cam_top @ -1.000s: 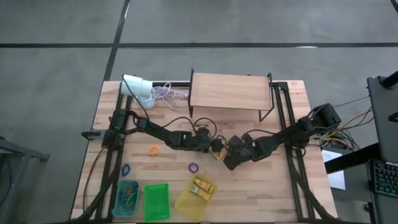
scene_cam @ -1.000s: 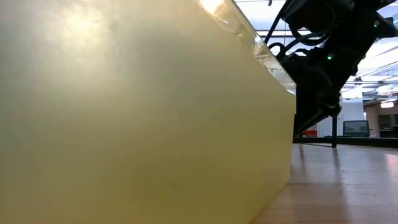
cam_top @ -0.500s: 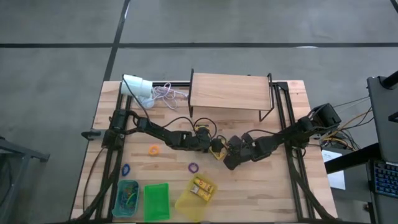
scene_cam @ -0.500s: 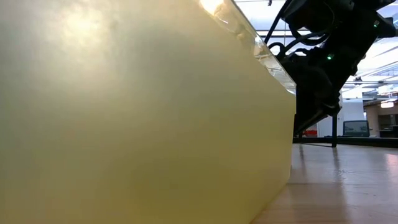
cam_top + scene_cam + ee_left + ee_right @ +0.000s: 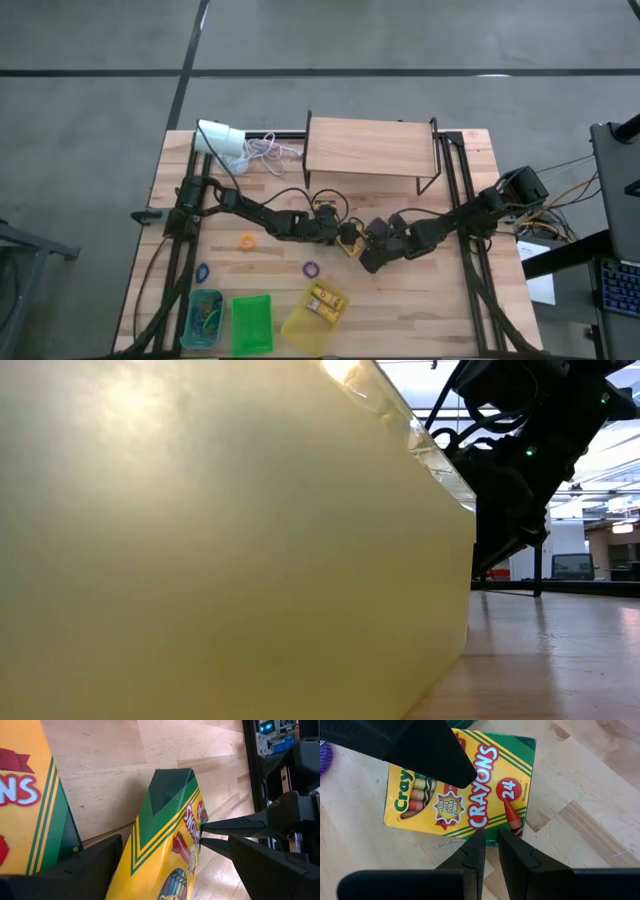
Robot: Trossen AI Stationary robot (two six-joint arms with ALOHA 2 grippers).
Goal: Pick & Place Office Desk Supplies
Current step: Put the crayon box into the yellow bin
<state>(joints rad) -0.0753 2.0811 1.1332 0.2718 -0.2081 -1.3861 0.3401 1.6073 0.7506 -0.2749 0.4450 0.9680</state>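
Currently a crayon box is straddled by the wide left tool, while the nearly closed right tool touches its edge; it may be knocked askew.

- Left arm: dark, jointed segments; black cable looping beside its claw
- Right arm: same dark build; tapered matte-black fingers; small green light behind its claw

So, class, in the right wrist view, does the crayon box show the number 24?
Yes, the crayon box shows a white 24 in a red circle beside the word CRAYONS.
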